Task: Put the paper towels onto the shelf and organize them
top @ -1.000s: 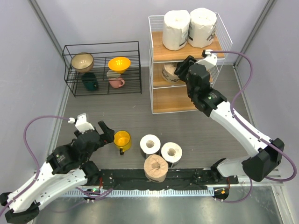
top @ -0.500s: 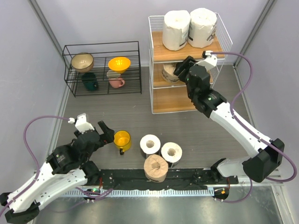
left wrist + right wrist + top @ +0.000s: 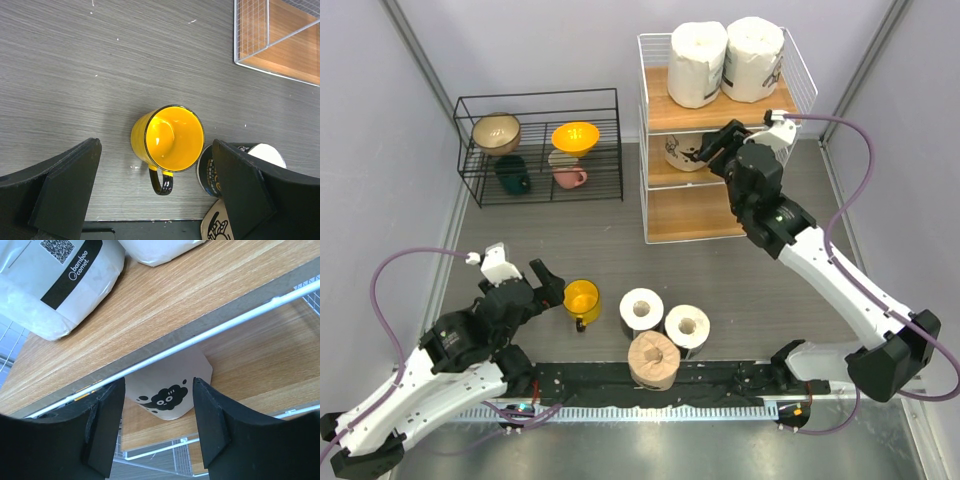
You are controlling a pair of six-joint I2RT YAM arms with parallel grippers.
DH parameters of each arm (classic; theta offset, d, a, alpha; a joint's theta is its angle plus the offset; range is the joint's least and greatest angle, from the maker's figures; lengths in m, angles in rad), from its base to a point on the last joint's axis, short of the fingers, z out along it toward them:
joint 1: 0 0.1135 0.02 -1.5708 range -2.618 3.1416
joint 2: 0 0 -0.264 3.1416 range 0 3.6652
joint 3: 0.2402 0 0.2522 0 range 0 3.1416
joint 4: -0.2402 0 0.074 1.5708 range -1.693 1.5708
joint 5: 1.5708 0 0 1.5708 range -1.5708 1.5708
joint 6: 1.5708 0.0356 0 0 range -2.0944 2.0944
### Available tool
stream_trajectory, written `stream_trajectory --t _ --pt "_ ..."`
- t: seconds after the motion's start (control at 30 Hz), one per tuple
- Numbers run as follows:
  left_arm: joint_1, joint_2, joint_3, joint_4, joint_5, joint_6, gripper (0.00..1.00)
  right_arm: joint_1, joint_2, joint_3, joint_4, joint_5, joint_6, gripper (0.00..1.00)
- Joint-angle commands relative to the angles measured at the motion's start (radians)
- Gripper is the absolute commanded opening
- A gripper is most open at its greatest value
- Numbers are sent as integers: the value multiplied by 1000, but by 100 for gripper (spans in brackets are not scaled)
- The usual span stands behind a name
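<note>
Grey table (image 3: 740,300) carrying a white wire shelf (image 3: 690,215) of three wooden tiers. On the shelf's top tier, two white paper towels (image 3: 697,62); on its middle tier, one printed roll (image 3: 167,390) (cartoon cloud outward). Before the shelf, well apart, three more rolls (image 3: 653,360) clustered. At the middle tier's edge, right fingers (image 3: 105,430) released, clear of the roll. Above a yellow cup (image 3: 172,137), left fingers (image 3: 65,185) spread, empty.

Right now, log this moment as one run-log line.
right gripper: open, short of printed roll on shelf middle tier | top tier: two white rolls | table: three rolls | left gripper: open above yellow cup
</note>
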Motion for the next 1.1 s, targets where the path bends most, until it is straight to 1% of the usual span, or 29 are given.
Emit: stream_trajectory --t 0.0,0.17,0.3,0.37,0.43,0.47,0.5,0.57,0.6,0.67,0.7,0.73,0.77,0.8,0.83,0.87,0.9,0.93,0.97,1.0,1.03,1.07 --pt "-5 -5 -3 -1 -14 -6 100 -7 -57 6 101 -6 16 62" --pt "-5 -1 3 2 -16 -5 100 -9 -132 -39 69 -49 34 63" --pt "-5 4 7 8 -17 -2 100 1 -226 -88 -29 -127 54 62" --pt "-5 10 8 16 -16 1 100 36 -267 -124 -77 -144 54 62" --pt "-5 18 9 21 -16 6 100 74 -316 -141 -167 -156 47 62" --pt "-5 19 11 21 -16 9 100 118 -329 -143 -208 -164 47 62" --pt "-5 24 12 21 -20 11 100 145 -344 -143 -285 -173 47 62" --pt "-5 27 17 21 -20 14 100 218 -349 -134 -379 -196 94 62" --pt "-5 29 18 21 -27 14 100 238 -347 -132 -476 -209 120 62" --pt "-5 30 20 22 -27 14 100 280 -352 -169 -538 -256 210 64" --pt "-5 29 20 28 -30 14 100 333 -359 -196 -569 -253 255 64" --pt "-5 27 18 31 -31 14 100 364 -382 -268 -575 -243 298 64" --pt "-5 30 18 35 -31 14 100 399 -401 -308 -575 -224 386 64" --pt "-4 32 17 39 -30 14 100 491 -414 -345 -578 -159 433 64" --pt "-5 32 17 44 -28 14 100 531 -433 -403 -586 -123 477 64" --pt "-5 38 17 45 -27 14 99 584 -436 -420 -610 -92 572 64" --pt "-5 41 17 45 -24 14 100 629 -432 -431 -627 -27 615 64" --pt "-5 41 17 45 -19 12 100 731 -421 -433 -643 4 663 65" --pt "-5 44 17 44 -16 14 100 782 -387 -427 -676 46 701 65" --pt "-4 44 14 44 -16 14 100 833 -357 -415 -699 122 785 65" --pt "-5 44 12 45 -13 14 100 934 -326 -375 -727 162 822 65" --pt "-5 42 9 45 -13 12 100 974 -241 -346 -796 196 858 65"
